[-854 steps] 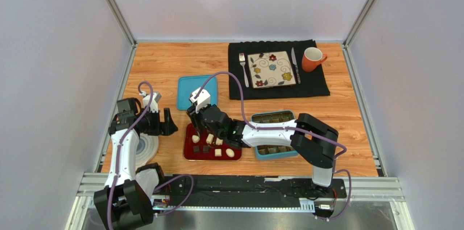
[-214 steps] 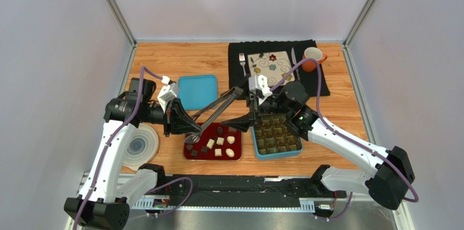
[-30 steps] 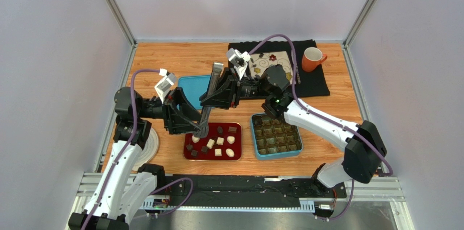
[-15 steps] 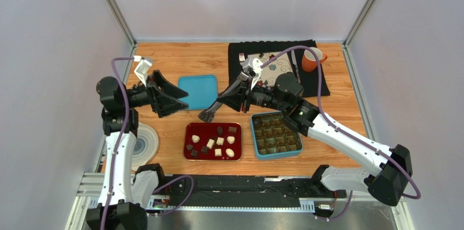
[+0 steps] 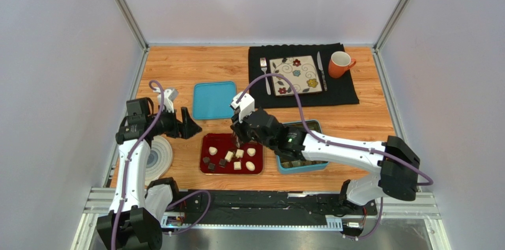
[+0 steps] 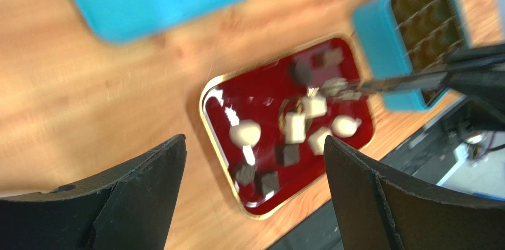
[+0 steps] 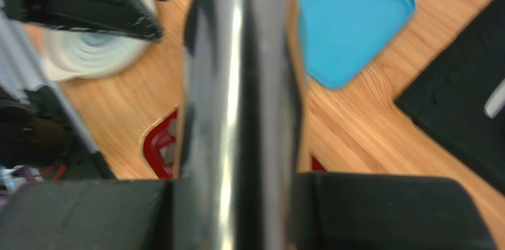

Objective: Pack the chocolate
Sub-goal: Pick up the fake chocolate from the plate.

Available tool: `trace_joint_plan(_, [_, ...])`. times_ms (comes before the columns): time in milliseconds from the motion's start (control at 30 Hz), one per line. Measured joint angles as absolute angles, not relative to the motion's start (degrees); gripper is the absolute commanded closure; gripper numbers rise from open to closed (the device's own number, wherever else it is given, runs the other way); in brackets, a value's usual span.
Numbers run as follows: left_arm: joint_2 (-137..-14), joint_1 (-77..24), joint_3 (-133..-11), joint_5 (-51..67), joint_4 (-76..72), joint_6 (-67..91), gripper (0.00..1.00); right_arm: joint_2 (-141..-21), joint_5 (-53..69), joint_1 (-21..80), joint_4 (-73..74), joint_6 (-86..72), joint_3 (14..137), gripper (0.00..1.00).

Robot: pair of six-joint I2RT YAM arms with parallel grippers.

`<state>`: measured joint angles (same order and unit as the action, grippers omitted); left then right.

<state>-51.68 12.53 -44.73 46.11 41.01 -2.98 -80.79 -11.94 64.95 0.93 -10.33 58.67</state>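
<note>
While the right tool [image 7: 237, 208] clamps tongs [image 7: 237, 84] above the chocolate [image 5: 239, 153] on a red tray [image 5: 216, 140], the left tool [image 6: 253, 140] hangs apart and empty beside that tray.

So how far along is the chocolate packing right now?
Done: the blue lid lies apart from the box. In hand: the right tool grips tongs over the red tray; the left tool is open, empty. Left: nearly everything; the chocolates sit in the tray, none visible in the box.
</note>
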Motion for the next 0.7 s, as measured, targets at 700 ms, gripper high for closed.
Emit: trace_joint_plan(700, [-47.0,12.5,-38.1,40.2,47.0,-11.3,0.04,-93.7,-50.0,73.3,5.8,-20.1,70.0,1.0])
